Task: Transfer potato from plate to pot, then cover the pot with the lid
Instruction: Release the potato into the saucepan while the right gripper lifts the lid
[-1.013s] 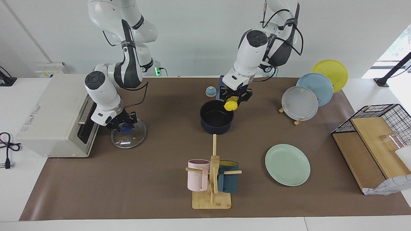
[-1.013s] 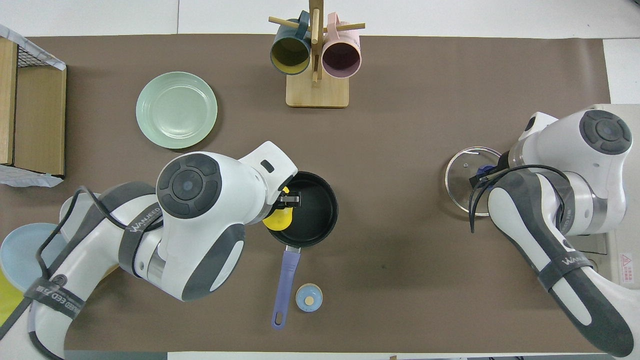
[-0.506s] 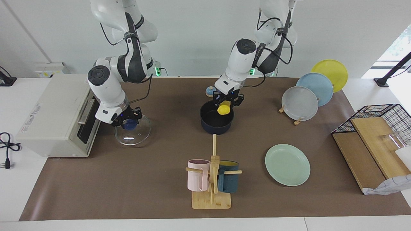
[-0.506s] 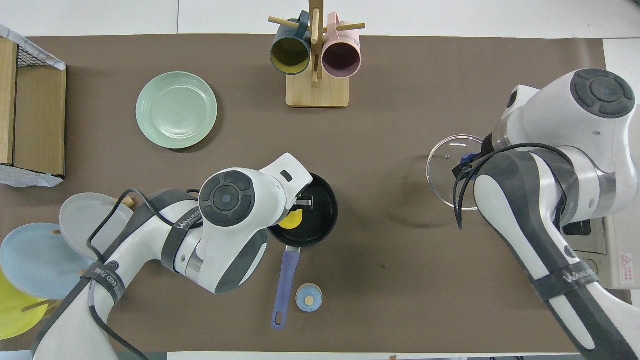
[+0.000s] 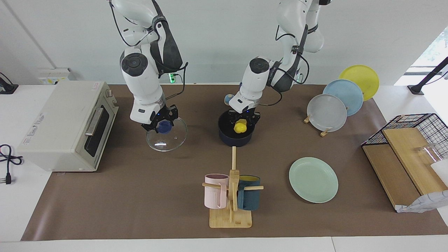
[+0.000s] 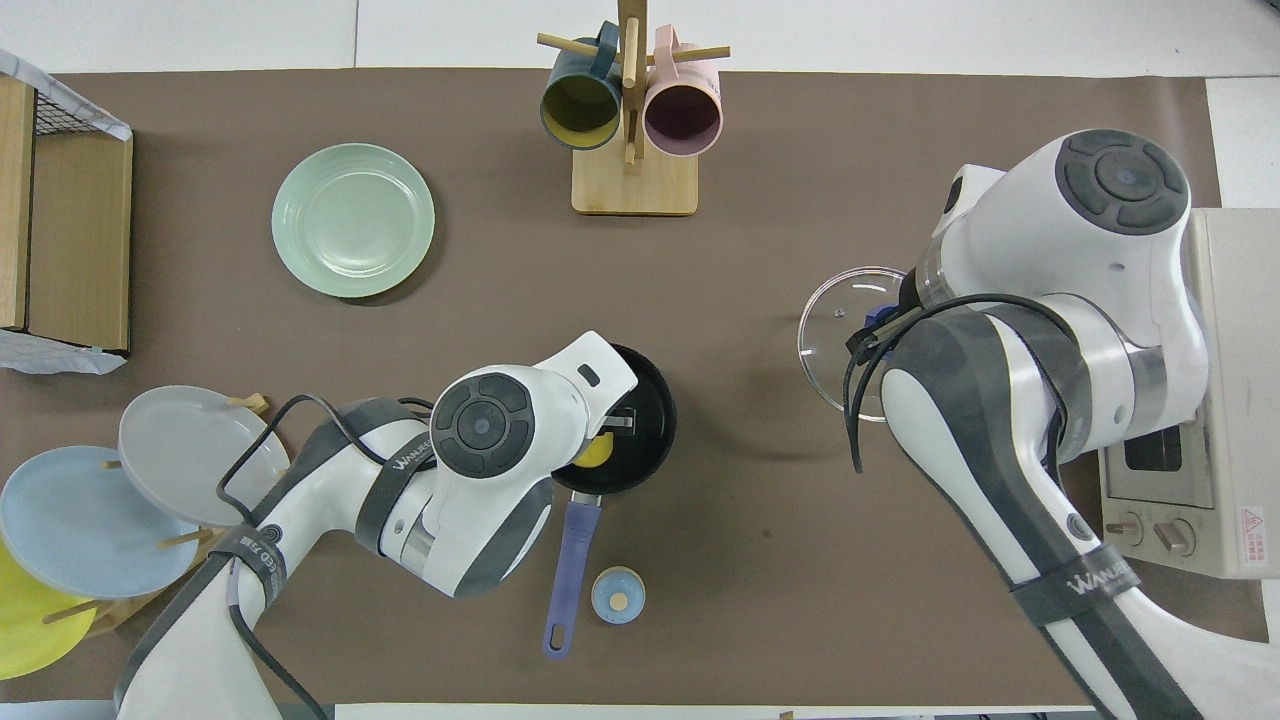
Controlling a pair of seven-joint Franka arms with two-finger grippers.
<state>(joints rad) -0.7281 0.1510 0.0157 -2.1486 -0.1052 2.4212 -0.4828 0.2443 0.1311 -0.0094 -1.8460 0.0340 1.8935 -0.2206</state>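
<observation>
- The left gripper (image 5: 241, 123) is lowered into the pot (image 5: 235, 134), its fingers closed on the potato (image 5: 240, 126), so the drop should be short and the potato stays inside.
- The right gripper (image 5: 161, 123) grips the blue knob of the lid (image 5: 166, 133), held level above the worktop (image 5: 147, 196), toward the right arm's end from the pot, ready for covering.
- The plate (image 5: 313, 179) lies bare, farther from the robots.
</observation>
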